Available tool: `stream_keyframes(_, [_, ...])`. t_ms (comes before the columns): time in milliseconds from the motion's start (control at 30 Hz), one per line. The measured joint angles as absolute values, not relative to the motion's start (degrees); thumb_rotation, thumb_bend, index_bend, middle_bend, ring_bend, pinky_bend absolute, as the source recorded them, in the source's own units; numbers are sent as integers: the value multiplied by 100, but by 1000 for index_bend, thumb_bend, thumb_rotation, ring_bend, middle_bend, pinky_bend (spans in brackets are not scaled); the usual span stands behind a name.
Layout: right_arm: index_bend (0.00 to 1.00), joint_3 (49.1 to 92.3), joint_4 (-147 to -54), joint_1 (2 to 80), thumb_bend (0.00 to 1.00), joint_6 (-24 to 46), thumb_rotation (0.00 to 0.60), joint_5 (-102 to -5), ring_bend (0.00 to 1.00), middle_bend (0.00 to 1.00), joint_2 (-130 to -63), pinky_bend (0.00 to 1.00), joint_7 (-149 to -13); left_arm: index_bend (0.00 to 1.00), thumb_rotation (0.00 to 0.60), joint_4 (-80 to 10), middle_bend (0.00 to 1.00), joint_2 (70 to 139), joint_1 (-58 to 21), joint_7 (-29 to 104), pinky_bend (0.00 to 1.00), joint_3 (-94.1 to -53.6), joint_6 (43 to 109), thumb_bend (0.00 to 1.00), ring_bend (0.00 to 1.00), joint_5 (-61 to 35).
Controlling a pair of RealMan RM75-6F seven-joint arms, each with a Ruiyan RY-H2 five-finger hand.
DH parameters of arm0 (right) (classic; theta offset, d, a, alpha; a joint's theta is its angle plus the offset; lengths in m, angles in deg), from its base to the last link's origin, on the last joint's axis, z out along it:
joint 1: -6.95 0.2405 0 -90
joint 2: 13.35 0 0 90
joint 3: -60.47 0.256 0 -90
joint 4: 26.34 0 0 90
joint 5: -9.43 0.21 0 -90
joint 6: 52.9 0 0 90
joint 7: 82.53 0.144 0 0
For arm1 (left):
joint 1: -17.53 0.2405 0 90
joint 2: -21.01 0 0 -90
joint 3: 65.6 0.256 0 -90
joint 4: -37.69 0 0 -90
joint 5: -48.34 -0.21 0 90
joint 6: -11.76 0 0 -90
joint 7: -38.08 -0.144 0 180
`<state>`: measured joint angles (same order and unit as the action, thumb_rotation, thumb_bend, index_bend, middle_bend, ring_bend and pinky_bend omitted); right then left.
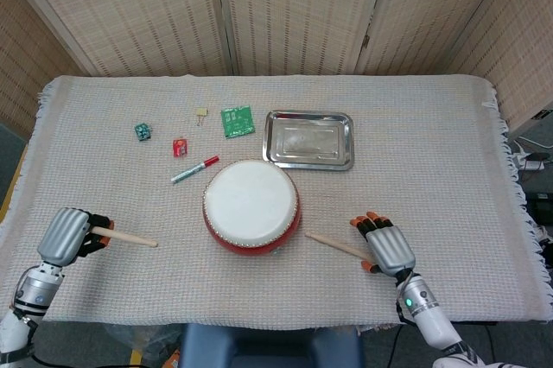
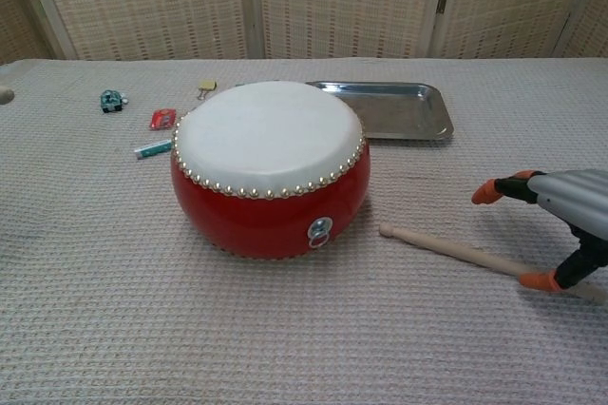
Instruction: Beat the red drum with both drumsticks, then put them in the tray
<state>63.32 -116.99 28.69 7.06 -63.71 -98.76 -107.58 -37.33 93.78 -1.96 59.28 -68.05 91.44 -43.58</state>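
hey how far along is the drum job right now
Nothing looks finished. The left hand holds one drumstick out to the side of the red drum; the right hand is at the other drumstick, which lies on the cloth. Beating the drum and putting both sticks in the tray remain.

— Bright in here, isn't it? Even light from overhead, hardly any shadows on the table.

— Only a soft one under the round red drum with the white skin. The shiny rectangular metal tray glares a little.

— Everything's sharp, though the head view bows slightly at the edges.
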Motion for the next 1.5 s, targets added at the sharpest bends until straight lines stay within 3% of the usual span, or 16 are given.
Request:
stream_keyframes(767, [446, 6399, -11189, 3420, 237, 331, 600, -6112, 5, 157, -10614, 204, -10811, 1000, 600, -3667, 1000, 9362, -173, 6033, 1000, -6761, 9111, 720, 1000, -4271])
stream_keyframes(1033, [575, 6312, -11193, 3391, 332, 440, 600, -6299, 7, 156, -10623, 204, -10539, 1000, 600, -3676, 1000, 9363, -173, 6045, 1000, -6768, 9132, 716, 1000, -4264])
stream_keyframes(1333, [580, 6334, -11340, 3273, 394, 603, 600, -6433, 24, 156, -10412, 204, -9779, 1000, 600, -3722, 1000, 9347, -152, 6044, 1000, -6773, 9168, 714, 1000, -4248])
stream_keyframes(1500, [577, 6539, -11584, 3209, 396, 649, 600, -6509, 45, 157, -10112, 204, -8517, 1000, 600, -3772, 1000, 9331, -135, 6044, 1000, -6797, 9213, 711, 1000, -4231])
